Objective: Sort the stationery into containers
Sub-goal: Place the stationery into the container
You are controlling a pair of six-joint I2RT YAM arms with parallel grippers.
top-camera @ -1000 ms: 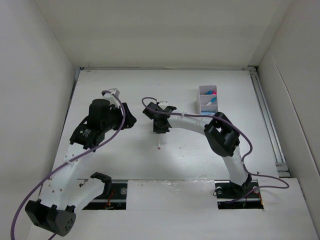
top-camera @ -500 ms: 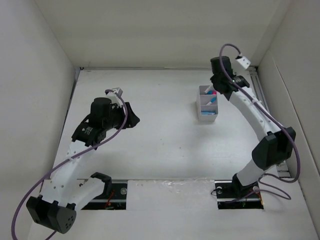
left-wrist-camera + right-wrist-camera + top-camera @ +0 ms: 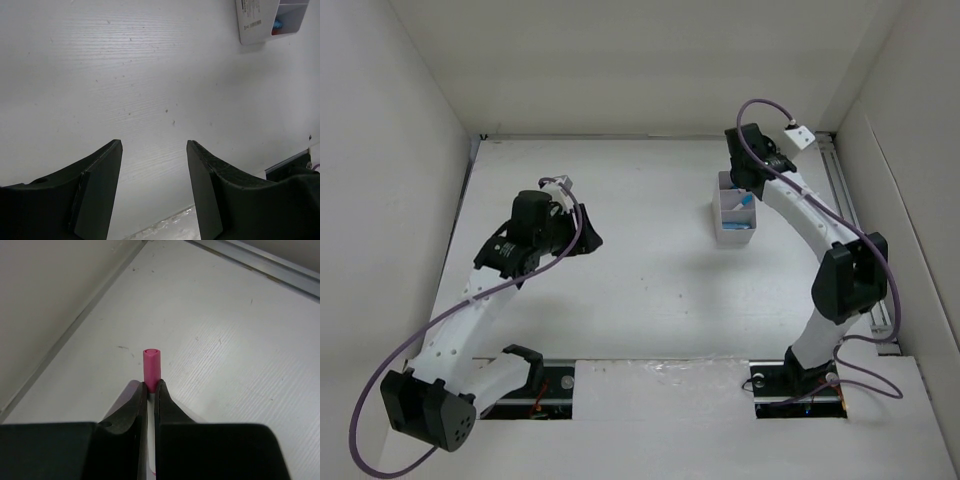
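Note:
My right gripper [image 3: 151, 387] is shut on a thin white pen with a pink end [image 3: 152, 365], which sticks out past the fingertips over the bare white table. In the top view that gripper [image 3: 746, 168] hangs at the far end of the white divided container [image 3: 720, 208], and the pen is hidden there. The container holds blue and pink pieces [image 3: 744, 201]. Left of the table's middle, my left gripper [image 3: 588, 240] is open, with nothing between its fingers [image 3: 154, 145]. Its wrist view catches the container [image 3: 257, 20] at the top right.
A metal rail [image 3: 860, 250] runs along the table's right side. White walls close in on the left, back and right. The arms' base plates [image 3: 798, 385] sit at the near edge.
The right arm has swung from the table's middle to the far right, carrying the pen to the container's far end. The left arm has shifted slightly right.

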